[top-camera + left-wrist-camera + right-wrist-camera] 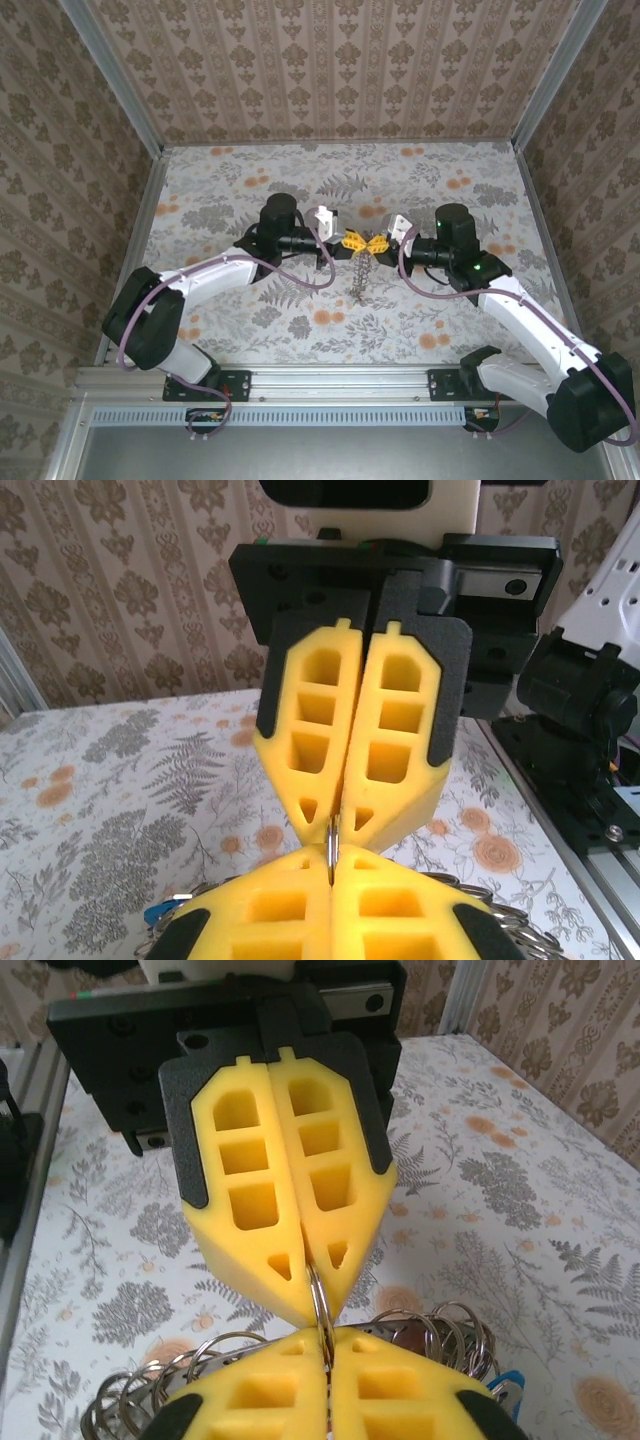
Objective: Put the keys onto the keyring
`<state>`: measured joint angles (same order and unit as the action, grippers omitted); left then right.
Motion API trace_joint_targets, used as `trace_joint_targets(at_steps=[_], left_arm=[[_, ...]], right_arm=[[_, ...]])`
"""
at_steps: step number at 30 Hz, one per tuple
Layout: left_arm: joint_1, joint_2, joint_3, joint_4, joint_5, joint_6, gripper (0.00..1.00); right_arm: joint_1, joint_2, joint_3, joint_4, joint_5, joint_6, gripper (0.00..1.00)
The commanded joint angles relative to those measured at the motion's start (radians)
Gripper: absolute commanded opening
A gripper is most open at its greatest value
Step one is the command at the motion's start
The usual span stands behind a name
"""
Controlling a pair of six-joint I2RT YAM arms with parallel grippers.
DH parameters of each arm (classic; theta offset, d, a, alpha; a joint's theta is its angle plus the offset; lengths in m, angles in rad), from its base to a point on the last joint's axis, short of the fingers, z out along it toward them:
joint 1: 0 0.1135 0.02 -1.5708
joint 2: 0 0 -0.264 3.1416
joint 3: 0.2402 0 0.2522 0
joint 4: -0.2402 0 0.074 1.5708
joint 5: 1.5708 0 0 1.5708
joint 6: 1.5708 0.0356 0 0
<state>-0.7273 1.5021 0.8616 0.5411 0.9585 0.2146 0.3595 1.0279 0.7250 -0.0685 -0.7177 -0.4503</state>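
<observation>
Tools first, from above: your left tool (pixel 348 241) and right tool (pixel 378 243) meet tip to tip, both clamped on the keyring (pixel 361 276), which dangles below them. Left wrist: only a thin strand is pinched between the tips, so an uneven pull could slip it free. Right wrist: same sliver grip, with a blue-tagged key (pixel 505 1385) bunched beside your tool, and a twist could snag it.

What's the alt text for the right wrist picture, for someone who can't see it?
Two pairs of yellow foam jaws meet tip to tip, both shut on a thin wire of the silvery keyring: the right arm's at the bottom edge, the left arm's above. Loops of the ring and a blue tag sit behind, over a floral table.
</observation>
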Motion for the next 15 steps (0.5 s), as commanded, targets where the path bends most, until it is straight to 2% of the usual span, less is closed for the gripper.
trace_joint_targets(at_steps=[1, 4, 5, 7, 11, 15], left_arm=[[0.005, -0.008, 0.0, 0.233, 0.081, -0.107, 0.0], [0.003, -0.022, 0.013, 0.121, 0.052, -0.046, 0.01], [0.002, -0.03, 0.022, 0.049, 0.039, -0.003, 0.05], [-0.005, -0.053, 0.066, -0.164, -0.006, 0.119, 0.19], [-0.027, -0.061, 0.177, -0.553, -0.129, 0.326, 0.26], [-0.037, -0.05, 0.24, -0.686, -0.164, 0.388, 0.29]], right_arm=[[-0.01, 0.006, -0.008, 0.01, -0.022, 0.016, 0.02], [-0.008, 0.006, 0.027, -0.049, -0.013, -0.007, 0.0], [-0.006, 0.008, 0.044, -0.078, -0.005, -0.018, 0.0], [0.006, 0.009, 0.079, -0.155, 0.031, -0.061, 0.0], [0.035, 0.014, 0.132, -0.261, 0.104, -0.136, 0.0], [0.056, 0.021, 0.167, -0.319, 0.151, -0.169, 0.0]])
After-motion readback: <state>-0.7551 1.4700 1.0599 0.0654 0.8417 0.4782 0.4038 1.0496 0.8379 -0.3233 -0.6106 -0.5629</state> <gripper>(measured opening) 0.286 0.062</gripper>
